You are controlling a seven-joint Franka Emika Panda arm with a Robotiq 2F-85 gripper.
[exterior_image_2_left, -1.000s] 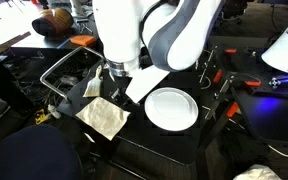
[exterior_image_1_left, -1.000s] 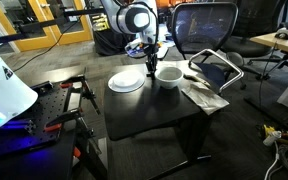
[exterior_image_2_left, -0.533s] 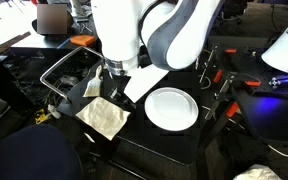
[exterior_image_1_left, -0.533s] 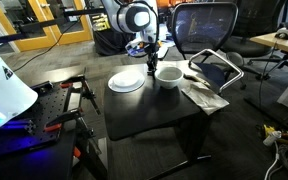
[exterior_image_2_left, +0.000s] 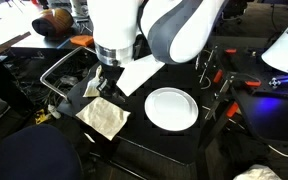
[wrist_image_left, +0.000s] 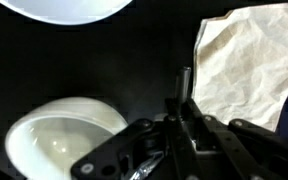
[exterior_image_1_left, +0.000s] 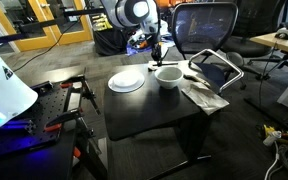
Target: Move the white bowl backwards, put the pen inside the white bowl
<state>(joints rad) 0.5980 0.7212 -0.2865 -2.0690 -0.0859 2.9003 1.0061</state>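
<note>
The white bowl stands on the black table, to the right of a flat white plate. In the wrist view the bowl is at the lower left and the plate's rim is at the top. My gripper hangs above the table just behind the bowl. It is shut on a thin dark pen that sticks out between the fingers. In an exterior view the arm hides the bowl, and the plate shows to its right.
A crumpled light cloth lies right of the bowl and also shows in the wrist view and in an exterior view. An office chair stands behind the table. Red clamps sit at its left.
The arm has lifted, carrying the gripper and the pen upward from just above the table beside the bowl. Bowl, plate and cloth have not moved.
</note>
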